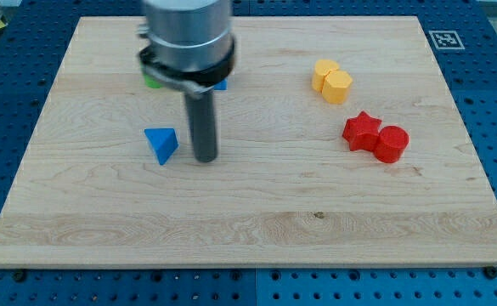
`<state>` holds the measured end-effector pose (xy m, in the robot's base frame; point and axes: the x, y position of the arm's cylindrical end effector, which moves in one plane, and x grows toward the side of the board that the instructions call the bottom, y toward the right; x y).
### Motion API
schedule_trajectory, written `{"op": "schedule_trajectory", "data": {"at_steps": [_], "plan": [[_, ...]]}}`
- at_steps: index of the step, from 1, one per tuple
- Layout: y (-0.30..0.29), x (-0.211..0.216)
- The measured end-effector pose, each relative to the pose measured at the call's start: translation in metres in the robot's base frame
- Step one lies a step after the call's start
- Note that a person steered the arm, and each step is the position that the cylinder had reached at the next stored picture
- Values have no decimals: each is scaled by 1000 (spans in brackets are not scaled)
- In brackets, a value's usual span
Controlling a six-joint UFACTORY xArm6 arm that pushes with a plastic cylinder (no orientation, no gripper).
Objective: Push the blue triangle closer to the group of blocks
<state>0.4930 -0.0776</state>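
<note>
The blue triangle [160,144] lies on the wooden board [248,229], left of centre. My tip [205,159] rests on the board just to the triangle's right, a small gap apart. A green block [150,82] and another blue block [222,84] show only as slivers behind the arm's grey body at the view's top. Two yellow blocks [331,81] touch each other at the upper right. A red star [362,130] touches a red cylinder [392,144] at the right.
The arm's grey body [188,38] hangs over the board's upper left and hides part of it. A marker tag [444,38] sits off the board's top right corner. Blue perforated table surrounds the board.
</note>
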Motion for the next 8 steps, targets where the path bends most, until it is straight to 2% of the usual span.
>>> {"op": "schedule_trajectory", "data": {"at_steps": [1, 4, 7, 8], "plan": [[-39, 11], [-42, 4], [-75, -52], [-75, -55]]}}
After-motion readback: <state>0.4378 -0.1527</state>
